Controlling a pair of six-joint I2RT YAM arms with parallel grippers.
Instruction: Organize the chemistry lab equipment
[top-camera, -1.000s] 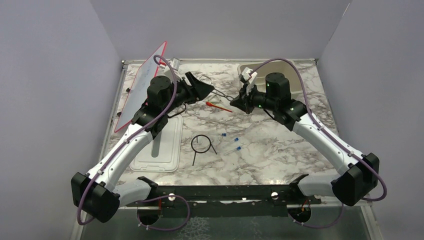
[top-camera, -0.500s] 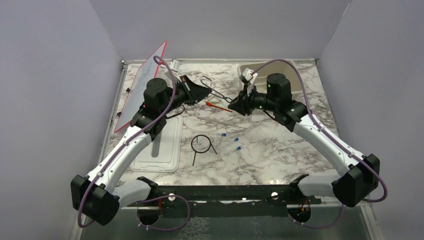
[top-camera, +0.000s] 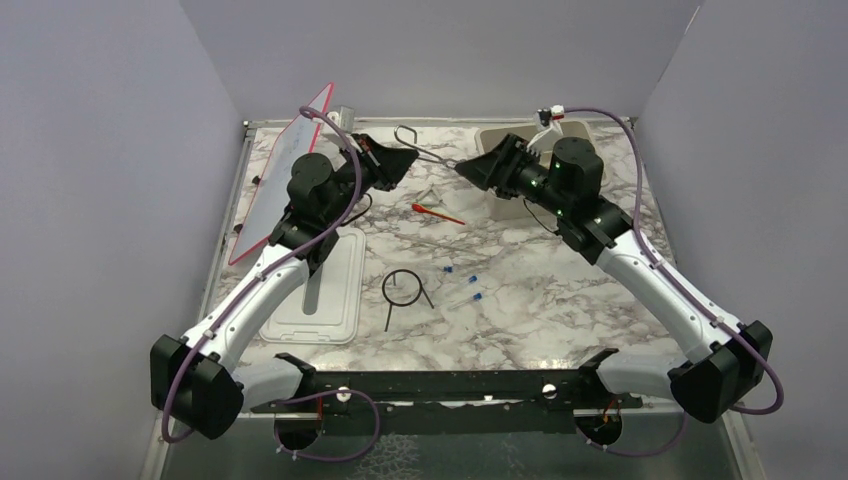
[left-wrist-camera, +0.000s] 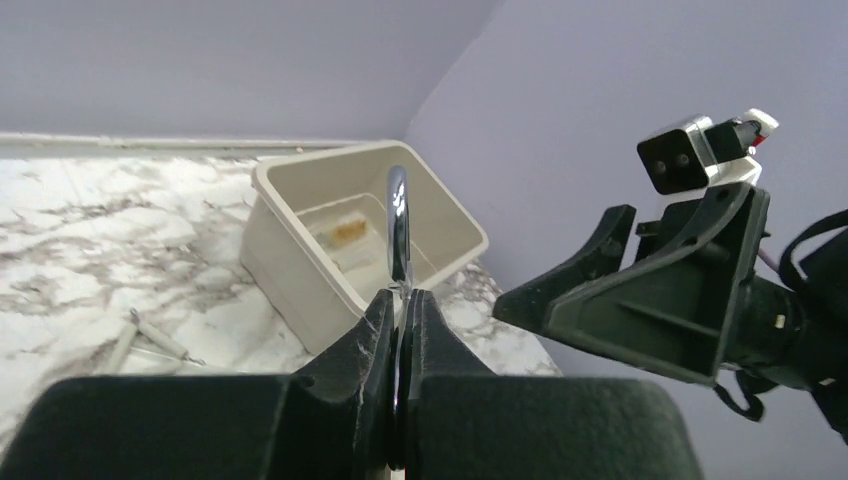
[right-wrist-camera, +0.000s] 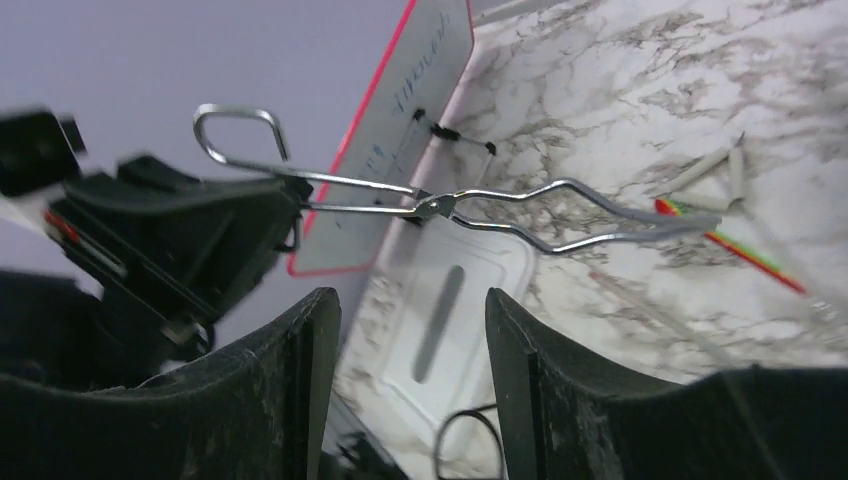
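A white board with a red frame stands tilted along the far left edge of the marble table. A beige tub is at the far right. A flat slotted lid lies at the left, nearer than the board.

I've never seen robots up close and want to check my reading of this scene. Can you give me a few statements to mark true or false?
1. The left end effector grips the tongs. True.
2. The right end effector is clamped on the tongs. False: it is open and holds nothing.
3. The ring lies in the tub. False: it lies on the table.
4. The stick lies on the table. True.
5. The lid covers the tub. False: it lies flat on the table, apart from the tub.
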